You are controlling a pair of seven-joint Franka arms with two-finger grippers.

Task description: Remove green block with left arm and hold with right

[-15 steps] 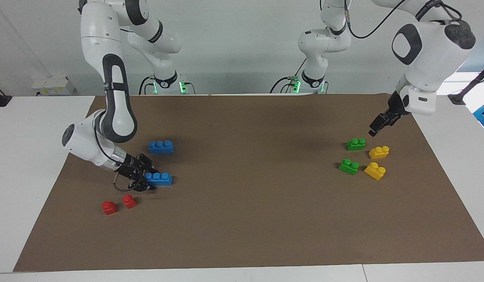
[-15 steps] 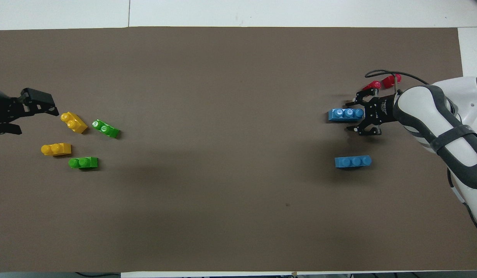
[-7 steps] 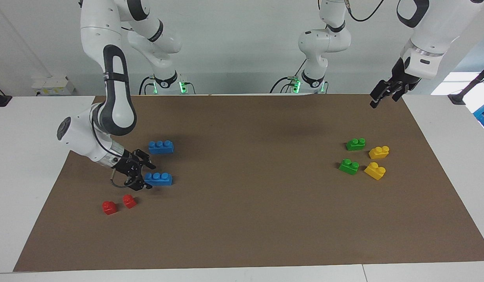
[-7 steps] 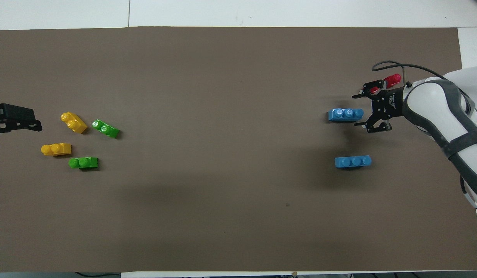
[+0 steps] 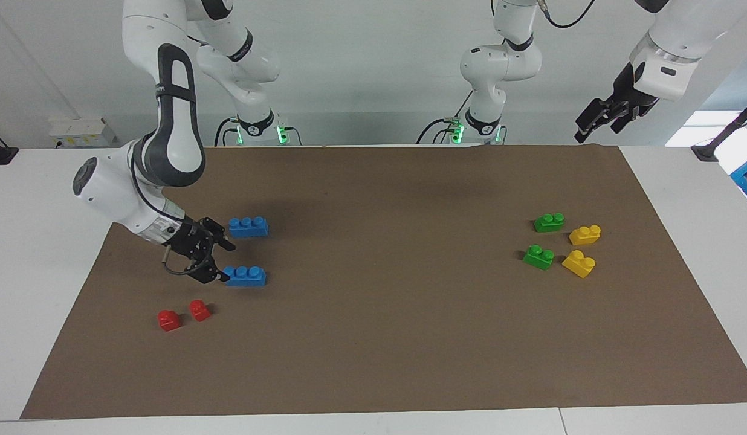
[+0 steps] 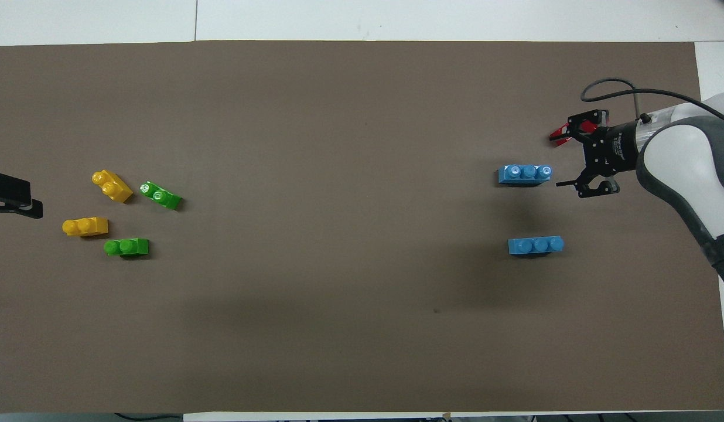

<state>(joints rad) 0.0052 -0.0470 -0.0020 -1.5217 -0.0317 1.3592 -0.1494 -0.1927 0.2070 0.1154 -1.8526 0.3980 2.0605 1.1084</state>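
Observation:
Two green blocks lie loose on the brown mat toward the left arm's end. One (image 5: 549, 222) (image 6: 126, 247) is nearer to the robots than the other (image 5: 538, 257) (image 6: 160, 196). Nothing touches them. My left gripper (image 5: 591, 124) (image 6: 10, 199) is open and empty, raised high over the mat's edge at the left arm's end, well clear of the green blocks. My right gripper (image 5: 223, 263) (image 6: 558, 159) is open and empty, raised at the right arm's end, above and back from a blue brick (image 5: 245, 275) (image 6: 524, 174).
Two yellow bricks (image 5: 585, 234) (image 5: 579, 263) lie beside the green blocks, toward the left arm's end. A second blue brick (image 5: 248, 226) lies nearer to the robots. Two red blocks (image 5: 168, 319) (image 5: 199, 310) lie farther out, near the right gripper.
My left gripper has risen higher and pulled back toward the mat's edge. My right gripper has risen off the blue brick, which stays put.

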